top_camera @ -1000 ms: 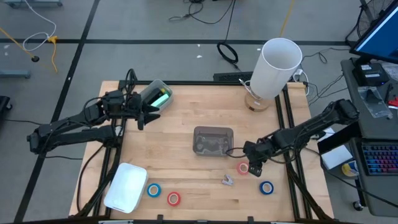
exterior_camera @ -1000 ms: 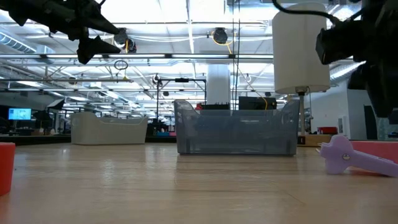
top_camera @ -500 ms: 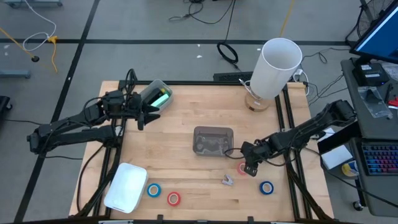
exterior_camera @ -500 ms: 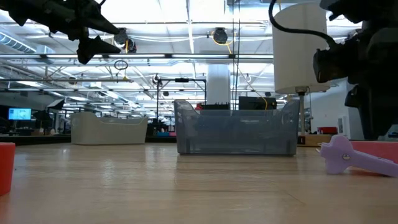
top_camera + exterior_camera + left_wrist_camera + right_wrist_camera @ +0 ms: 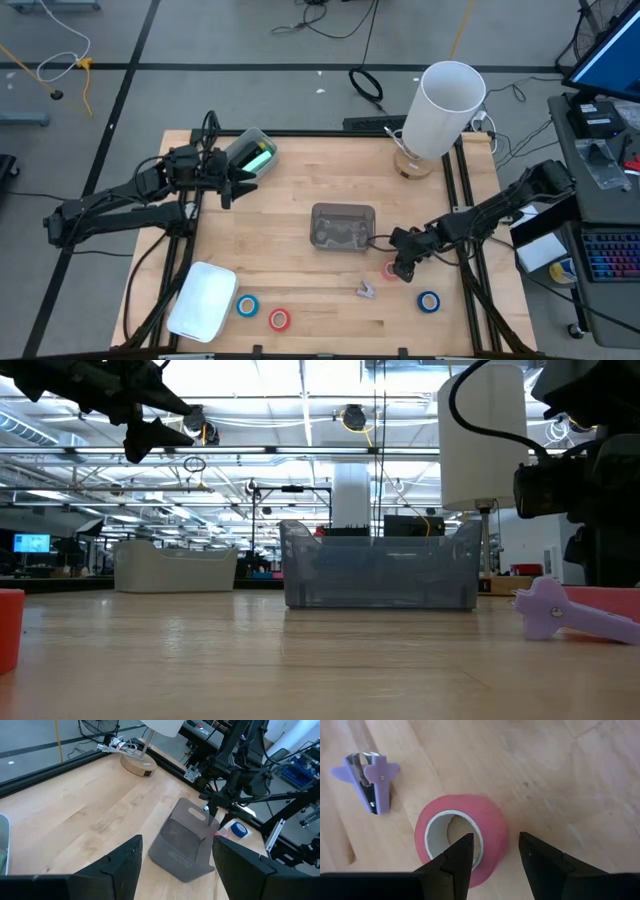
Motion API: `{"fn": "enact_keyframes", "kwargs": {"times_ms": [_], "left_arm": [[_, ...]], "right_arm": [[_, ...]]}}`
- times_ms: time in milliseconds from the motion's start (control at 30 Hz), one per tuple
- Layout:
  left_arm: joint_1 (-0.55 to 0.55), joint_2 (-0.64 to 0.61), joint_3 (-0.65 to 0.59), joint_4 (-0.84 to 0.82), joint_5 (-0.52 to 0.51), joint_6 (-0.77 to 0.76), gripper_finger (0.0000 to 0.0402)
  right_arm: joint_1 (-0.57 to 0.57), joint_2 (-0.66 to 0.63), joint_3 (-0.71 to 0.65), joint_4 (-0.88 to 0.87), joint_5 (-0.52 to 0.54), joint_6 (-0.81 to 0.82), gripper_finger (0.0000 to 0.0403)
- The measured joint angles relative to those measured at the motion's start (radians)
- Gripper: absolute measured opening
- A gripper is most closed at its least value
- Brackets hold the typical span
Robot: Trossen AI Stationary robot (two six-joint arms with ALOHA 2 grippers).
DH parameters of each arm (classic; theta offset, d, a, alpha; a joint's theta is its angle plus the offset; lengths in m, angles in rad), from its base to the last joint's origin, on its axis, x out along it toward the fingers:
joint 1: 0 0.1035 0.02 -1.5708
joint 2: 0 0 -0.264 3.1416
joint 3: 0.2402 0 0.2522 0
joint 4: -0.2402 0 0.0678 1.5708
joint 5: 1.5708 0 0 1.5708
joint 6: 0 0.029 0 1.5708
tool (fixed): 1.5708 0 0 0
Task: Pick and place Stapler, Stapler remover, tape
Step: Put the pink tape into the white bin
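Hovering just above a pink tape roll (image 5: 461, 838), the right pincer (image 5: 492, 857) has its fingers apart with one over the roll's pale core and one outside the wall, apparently lined up to pinch it. The roll lies flat on the wooden surface (image 5: 300, 190), beside the purple staple remover (image 5: 370, 781). Farther off, the left pincer (image 5: 172, 870) waits spread wide by the mint-green stapler (image 5: 257, 157).

Robotics lab or workshop, large open hall. Wooden table (image 5: 300, 200) in a black metal frame (image 5: 465, 200) on grey concrete floor (image 5: 250, 40) with loose cables (image 5: 365, 85). Low view: high ceiling with strip lights (image 5: 300, 405), benches and monitors (image 5: 30, 543) behind. Computer desk with keyboard (image 5: 610, 255) alongside.
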Motion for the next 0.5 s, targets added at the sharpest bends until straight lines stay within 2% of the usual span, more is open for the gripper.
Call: {"fn": "enact_keyframes", "kwargs": {"times_ms": [500], "left_arm": [[0.000,0.000,0.000,-0.004,0.000,0.001,0.0241]], "right_arm": [[-0.001,-0.022,-0.016,0.034,-0.021,-0.005,0.0155]]}}
